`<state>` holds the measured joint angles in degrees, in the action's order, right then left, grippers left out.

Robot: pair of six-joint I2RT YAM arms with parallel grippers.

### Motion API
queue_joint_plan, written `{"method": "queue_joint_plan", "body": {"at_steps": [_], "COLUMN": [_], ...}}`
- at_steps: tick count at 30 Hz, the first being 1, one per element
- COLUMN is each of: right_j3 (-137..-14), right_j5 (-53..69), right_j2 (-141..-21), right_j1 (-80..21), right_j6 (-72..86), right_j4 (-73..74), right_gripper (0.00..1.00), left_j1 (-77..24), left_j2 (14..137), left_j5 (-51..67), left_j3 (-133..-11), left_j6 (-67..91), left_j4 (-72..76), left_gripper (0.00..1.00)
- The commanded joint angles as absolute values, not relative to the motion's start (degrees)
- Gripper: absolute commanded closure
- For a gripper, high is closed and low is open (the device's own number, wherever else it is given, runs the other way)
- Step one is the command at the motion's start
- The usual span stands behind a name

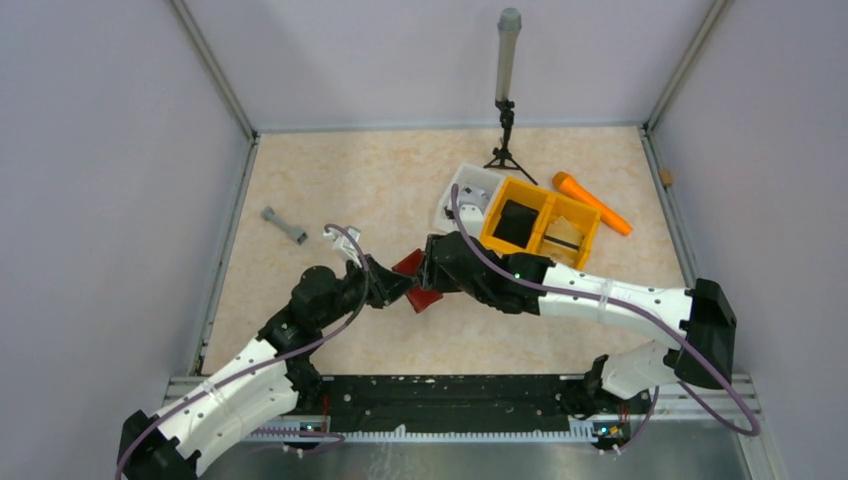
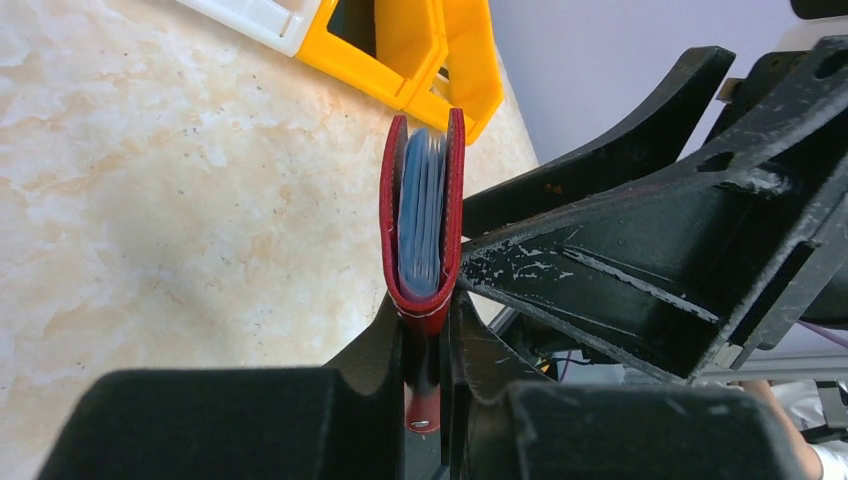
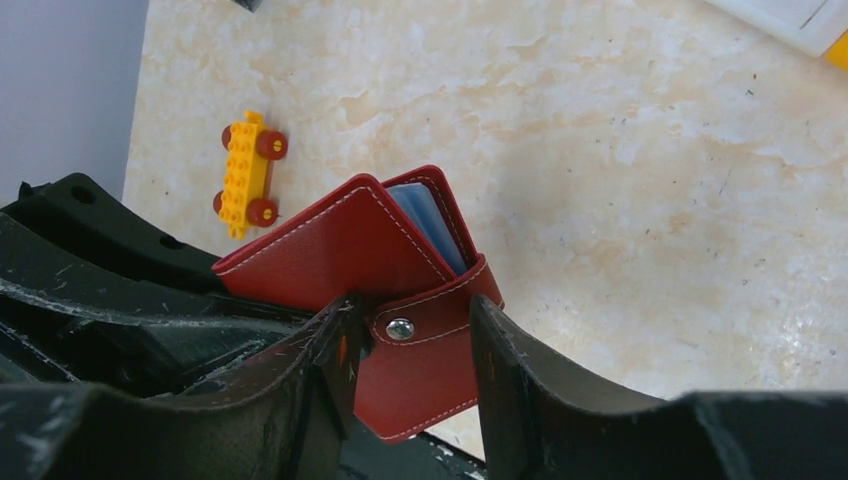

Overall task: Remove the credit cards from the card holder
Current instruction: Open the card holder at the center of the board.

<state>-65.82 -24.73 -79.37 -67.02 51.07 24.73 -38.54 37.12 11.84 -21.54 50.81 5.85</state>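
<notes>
Your left claw [image 1: 392,286] is clenched on the card holder [image 1: 424,299]. In the left wrist view, its fingers [image 2: 370,350] pinch one end of the red holder [image 2: 425,305], which faces that camera edge-on. The holder is to the near left of the yellow bin [image 1: 492,232], well apart from it, about midway across the bench [image 1: 350,180].

The credit cards [image 2: 420,220] are inside the holder, packed between its two red walls. In the right wrist view, their pale bluish edges [image 3: 428,215] show at the holder's [image 3: 340,250] slightly parted mouth.

Your right claw [image 1: 432,272] comes at the holder from the bin's side. Its fingers [image 3: 505,370] stand apart on either side of the strap with the metal stud [image 3: 400,328]. You cannot tell from these views whether they press on the leather or only flank it.

The white tray [image 1: 445,207] touches the bin's left side. An orange stick-shaped thing [image 1: 592,203] lies just beside the bin on its right. A small tripod holding a grey tube [image 1: 507,100] stands behind the bin, near the back wall. A grey dumbbell-shaped piece [image 1: 284,225] lies far to the bin's left. A yellow block car with red wheels [image 3: 246,172] sits on the far side of the holder from the bin.
</notes>
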Motion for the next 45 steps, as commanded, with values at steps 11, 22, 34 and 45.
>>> {"method": "queue_joint_plan", "body": {"at_steps": [11,22,34,45], "right_j3": [-65.8,-71.8,-64.4,-34.0], "right_j5": [-21.2,-28.4,-37.1,0.3], "right_j2": [-79.7,-85.4,-75.4,-40.1], "right_j1": [-67.7,-67.7,-61.6,-56.7], "right_j6": [49.7,43.7,37.7,31.6], "right_j4": [33.9,47.7,48.0,1.2], "right_gripper": [0.73,0.94,0.52,0.05], "left_j1": [-39.0,-39.0,-38.9,-38.9], "left_j2": [31.1,30.3,33.4,31.4], "left_j5": [8.2,7.2,10.9,18.9], "left_j3": [-20.7,-22.7,-24.1,-21.7], "left_j6": [47.7,44.2,45.1,56.7], "left_j4": [14.1,8.1,2.9,11.0], "left_gripper": [1.0,1.0,1.0,1.0]}}
